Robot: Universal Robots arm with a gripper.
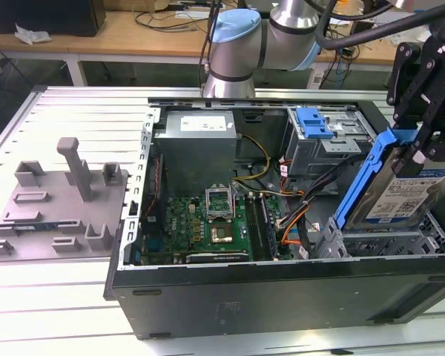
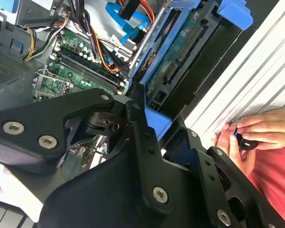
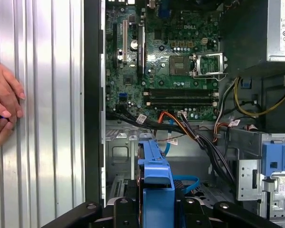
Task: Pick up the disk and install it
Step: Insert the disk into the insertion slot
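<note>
The disk [image 1: 409, 191] is held above the open computer case [image 1: 282, 300], gripped by its bright blue carrier rail [image 1: 363, 182] between the fingers of the gripper [image 1: 417, 148], which are closed on it. It is carried tilted on edge, and its white-and-blue label is seen in the exterior view. Its circuit-board side [image 2: 180, 52] is seen in the second wrist view. Directly beneath the gripper, a grey metal drive bay [image 1: 389, 241] is set in the corner of the case. Just beyond the bay, orange and black cables [image 1: 297, 219] are strung across the case floor. Farther from the gripper, the green motherboard [image 1: 208, 222] is laid flat. A drive cage topped by a blue latch [image 1: 315, 122] and a grey power-supply box [image 1: 200, 137] are placed along the far wall. Outside the case wall, a person's hands [image 3: 4, 109] are rested on the ribbed metal table [image 1: 81, 111]. Well apart from the gripper, a grey fixture plate [image 1: 59, 200] is laid on that table.
</note>
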